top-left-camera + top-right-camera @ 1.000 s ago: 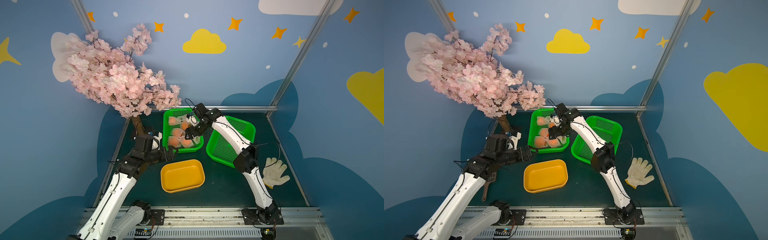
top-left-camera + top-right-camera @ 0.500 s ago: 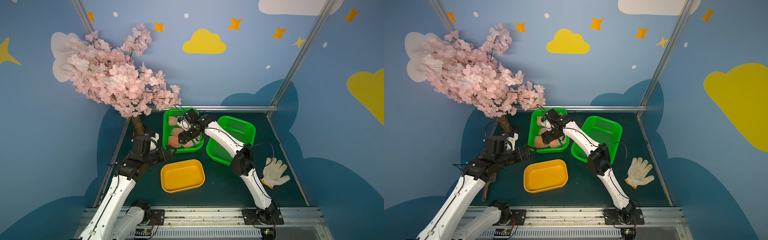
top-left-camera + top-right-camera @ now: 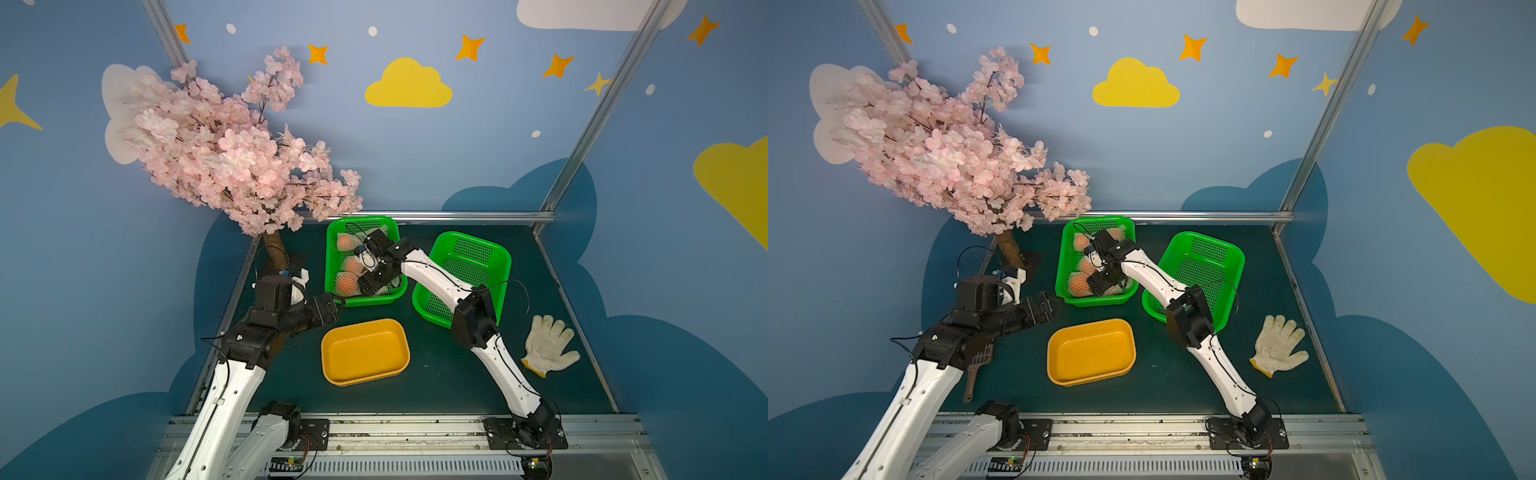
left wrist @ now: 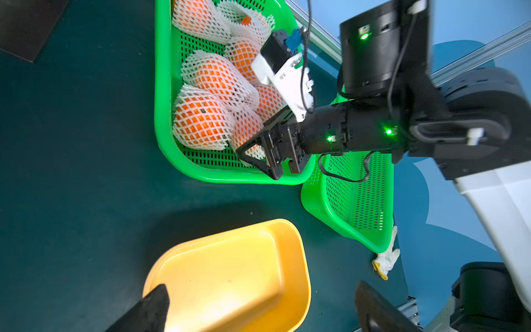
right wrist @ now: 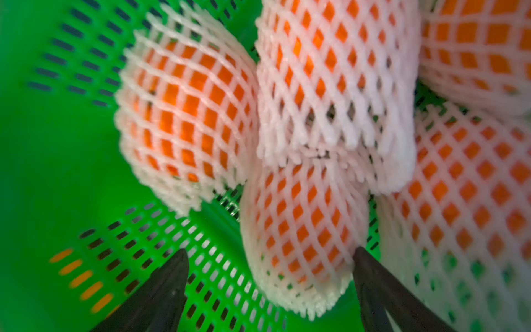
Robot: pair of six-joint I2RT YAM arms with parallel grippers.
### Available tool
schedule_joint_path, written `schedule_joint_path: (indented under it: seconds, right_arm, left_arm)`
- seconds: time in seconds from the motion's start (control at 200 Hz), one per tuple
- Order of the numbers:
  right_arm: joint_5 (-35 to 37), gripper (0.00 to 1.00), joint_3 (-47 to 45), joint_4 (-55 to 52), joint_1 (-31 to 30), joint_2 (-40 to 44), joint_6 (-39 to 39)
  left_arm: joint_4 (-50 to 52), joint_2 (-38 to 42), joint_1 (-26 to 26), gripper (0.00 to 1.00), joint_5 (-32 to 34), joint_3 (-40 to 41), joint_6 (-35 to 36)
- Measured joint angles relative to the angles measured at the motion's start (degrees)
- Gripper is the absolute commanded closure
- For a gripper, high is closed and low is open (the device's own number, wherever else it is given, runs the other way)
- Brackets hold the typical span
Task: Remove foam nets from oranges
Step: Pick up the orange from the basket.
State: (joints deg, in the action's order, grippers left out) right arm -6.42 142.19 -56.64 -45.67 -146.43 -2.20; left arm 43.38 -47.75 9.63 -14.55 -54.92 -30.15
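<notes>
Only the dark fingertips of the left gripper [image 4: 260, 287] are showing in its wrist view, standing wide apart near the yellow tray [image 4: 298, 258]. In both top views the right arm [image 3: 432, 278] is covering part of the green basket [image 3: 330, 266]. In that basket the oranges [image 4: 198, 117] are lying bunched, glowing pale through white diamond-mesh foam nets [image 4: 218, 74]. The right gripper [image 5: 268, 251] is hovering inside, fingers spread astride one netted orange's end; whether they are touching it is unclear.
</notes>
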Motion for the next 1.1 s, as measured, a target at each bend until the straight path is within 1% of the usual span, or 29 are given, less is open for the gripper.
schedule_joint_path:
  seconds: [0.13,0.325,0.4,0.521,0.606,0.646,0.796,0.941,1.101]
  right_arm:
    - [1.64,0.12,1.40,0.70,0.61,-1.97,-0.66]
    - [4.11,0.13,2.32,1.55,1.18,-4.00,-0.52]
    - [4.50,0.18,2.36,2.08,1.16,-4.28,-0.22]
    - [5.49,0.31,3.21,3.02,1.20,-4.83,0.39]
    - [6.49,0.44,3.21,3.52,1.22,-4.83,0.72]
    - [6.91,0.49,3.21,3.69,1.25,-4.83,0.72]
    - [7.89,0.59,2.84,4.42,1.33,-4.59,0.87]
    - [7.78,0.61,-0.09,4.70,1.31,-1.57,1.49]
    - [7.23,0.61,-5.09,5.27,0.85,6.54,2.62]
  left_arm:
    - [1.49,1.27,-0.15,0.00,0.24,-0.66,0.37]
    - [4.24,2.99,-0.70,0.00,2.38,-0.85,1.14]
    - [4.83,3.63,-0.90,0.00,2.80,-0.85,1.40]
    - [5.66,4.48,-1.03,0.00,3.28,-0.85,1.62]
    - [6.16,4.85,-1.18,0.00,3.74,-0.85,1.73]
    - [6.34,5.01,-1.25,0.00,3.87,-0.85,1.79]
    - [6.36,5.07,-1.29,0.00,4.09,-0.85,1.86]
    - [6.36,5.03,-1.36,0.00,4.39,-1.11,2.36]
    - [6.32,4.92,-1.57,0.00,5.64,-3.74,3.17]
